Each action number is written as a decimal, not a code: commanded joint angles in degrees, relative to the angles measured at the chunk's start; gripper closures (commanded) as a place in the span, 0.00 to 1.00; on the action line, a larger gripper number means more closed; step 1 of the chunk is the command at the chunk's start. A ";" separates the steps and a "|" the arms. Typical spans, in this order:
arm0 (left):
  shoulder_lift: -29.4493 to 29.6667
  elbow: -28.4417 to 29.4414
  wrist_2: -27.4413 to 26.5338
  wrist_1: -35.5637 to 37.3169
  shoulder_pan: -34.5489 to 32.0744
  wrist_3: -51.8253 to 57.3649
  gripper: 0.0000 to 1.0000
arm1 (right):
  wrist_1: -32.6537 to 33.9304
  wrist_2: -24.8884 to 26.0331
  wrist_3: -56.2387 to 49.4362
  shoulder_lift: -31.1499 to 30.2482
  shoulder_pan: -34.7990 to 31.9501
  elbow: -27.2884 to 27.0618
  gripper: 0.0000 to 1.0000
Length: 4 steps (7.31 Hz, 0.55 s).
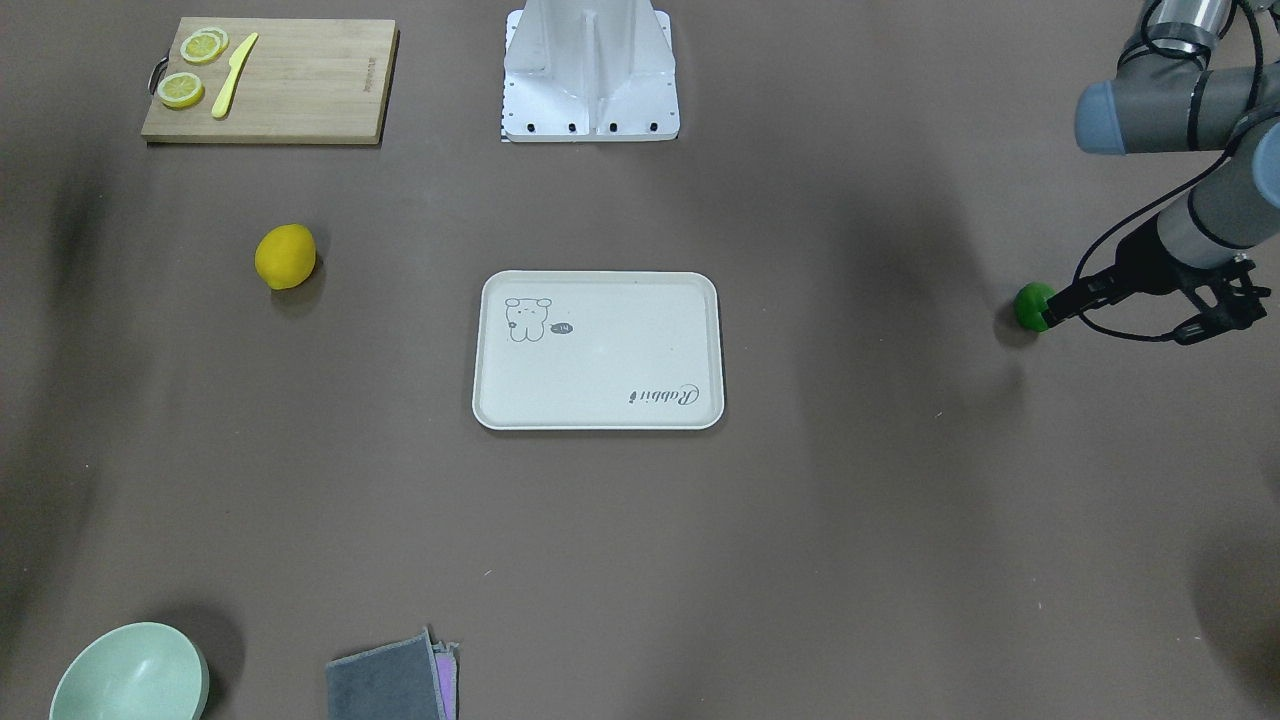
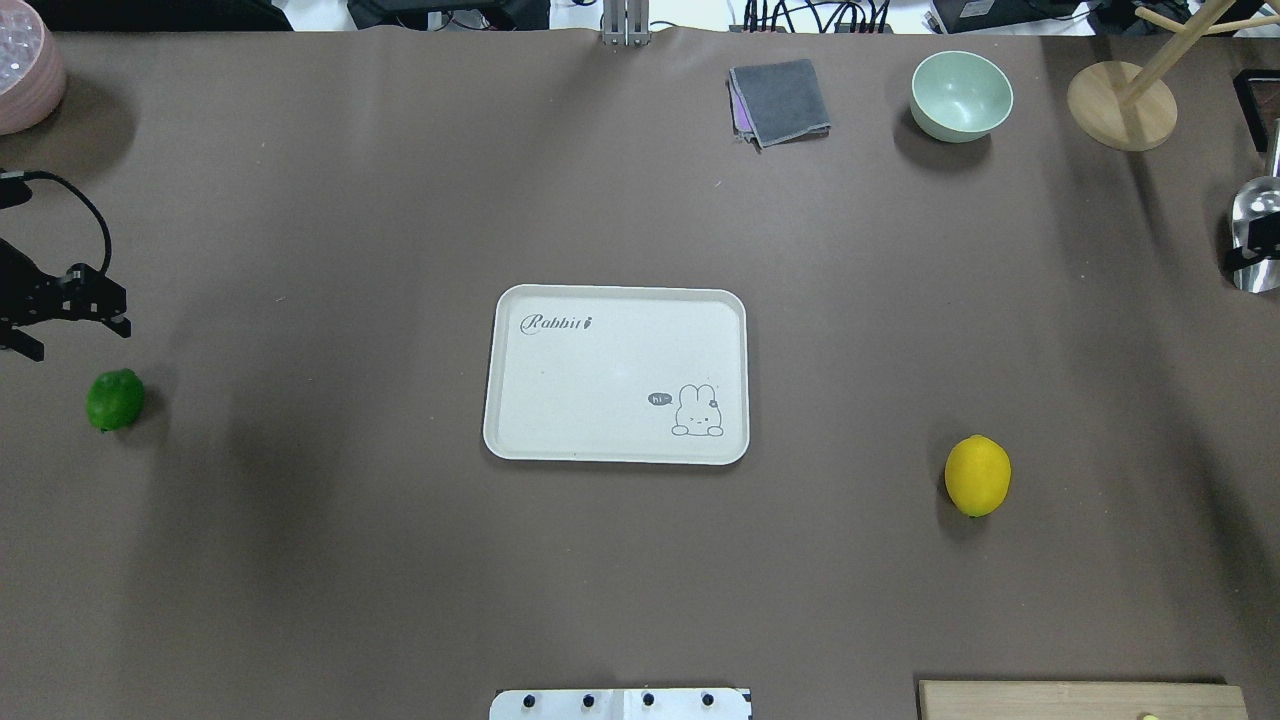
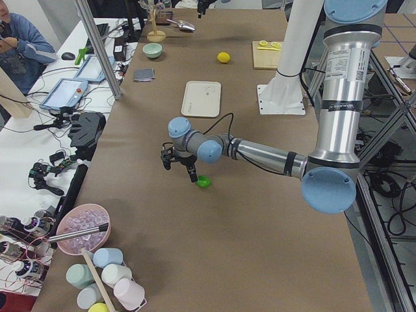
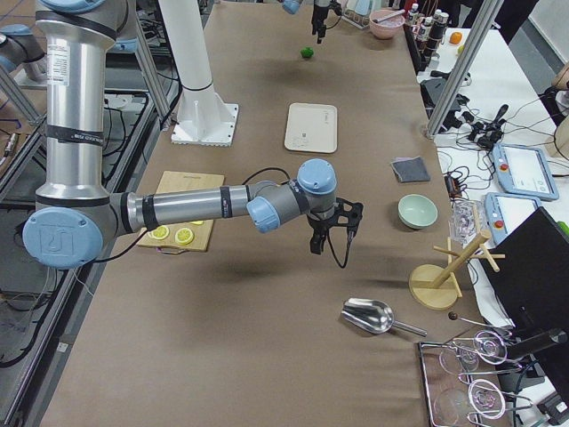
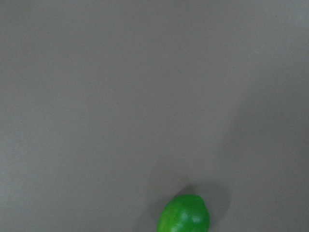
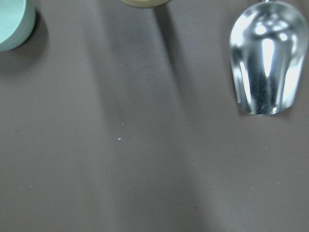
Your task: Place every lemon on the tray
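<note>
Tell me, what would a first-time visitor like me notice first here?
Likely the off-white tray with its rabbit drawing, bare in the middle of the brown table. Next come two bright fruits lying to either side. A yellow lemon is toward the robot's right and a green lemon toward its left, with the left gripper open close by it.

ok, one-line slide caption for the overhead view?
Overhead: green lemon beside the open left hand, yellow lemon far right, tray between them holding neither.
</note>
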State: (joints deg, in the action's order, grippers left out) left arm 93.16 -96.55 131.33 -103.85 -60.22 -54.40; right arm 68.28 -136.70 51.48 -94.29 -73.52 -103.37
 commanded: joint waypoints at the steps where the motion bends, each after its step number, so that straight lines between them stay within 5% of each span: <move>1: -1.55 1.01 -0.99 -4.84 1.77 0.87 0.03 | -0.25 -0.94 15.70 1.04 9.84 -4.54 0.00; 4: -5.35 0.75 -1.60 -9.70 2.30 -0.69 0.03 | -0.43 5.27 28.89 0.95 21.01 -8.67 0.00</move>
State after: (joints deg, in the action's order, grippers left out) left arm 88.76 -95.73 129.77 -112.45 -58.09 -54.25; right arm 67.88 -134.81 74.69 -93.27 -57.48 -110.03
